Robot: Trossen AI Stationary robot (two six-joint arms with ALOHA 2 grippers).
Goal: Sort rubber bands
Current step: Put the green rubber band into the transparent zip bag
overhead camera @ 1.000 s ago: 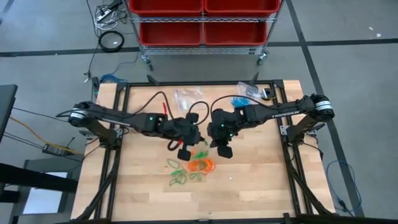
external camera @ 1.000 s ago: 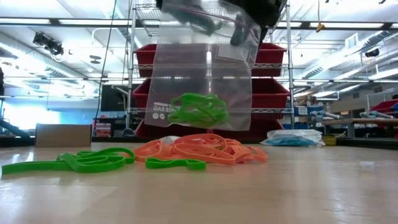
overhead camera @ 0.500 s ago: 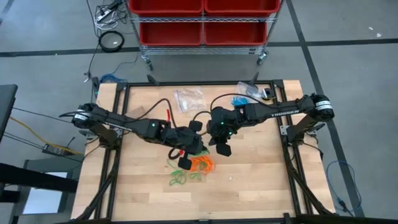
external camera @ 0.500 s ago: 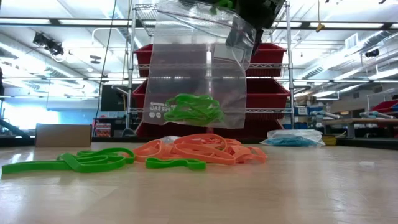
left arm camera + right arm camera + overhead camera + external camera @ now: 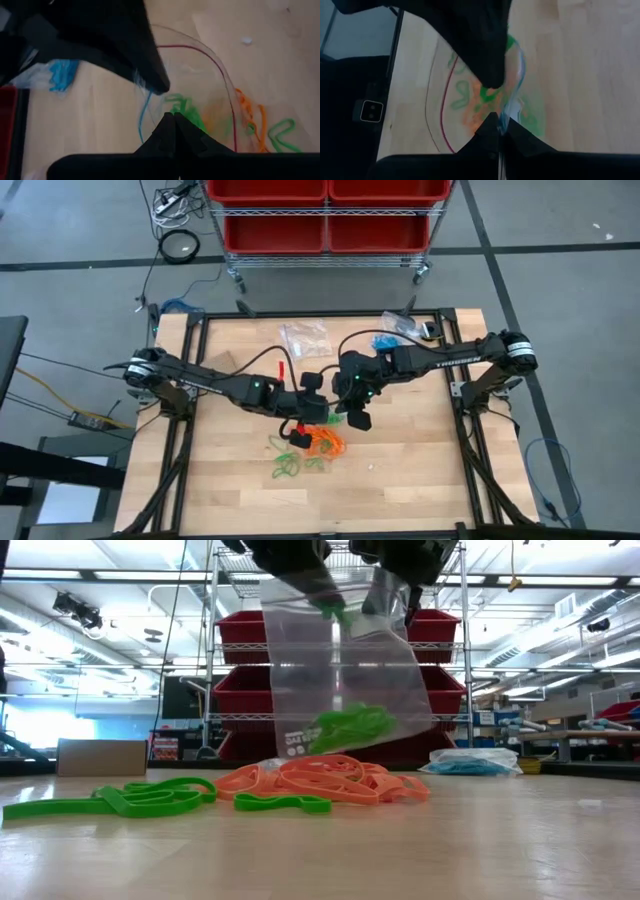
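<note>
The right gripper (image 5: 499,131) fingers are pinched on the bag (image 5: 345,680) rim, held above the table (image 5: 420,470). The left gripper (image 5: 174,120) is pressed together at the bag's mouth. Green bands (image 5: 352,726) are seen inside; orange bands (image 5: 320,780) lie below.

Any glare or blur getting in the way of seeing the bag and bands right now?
Low view: clear bag hangs backlit by ceiling lights, green bands inside still readable; orange pile sharp. Left wrist view: own dark fingers close and soft, table bands seen hazily through plastic. Right wrist view: much the same, bands smeared behind the bag. High view: evenly lit, bands small.
</note>
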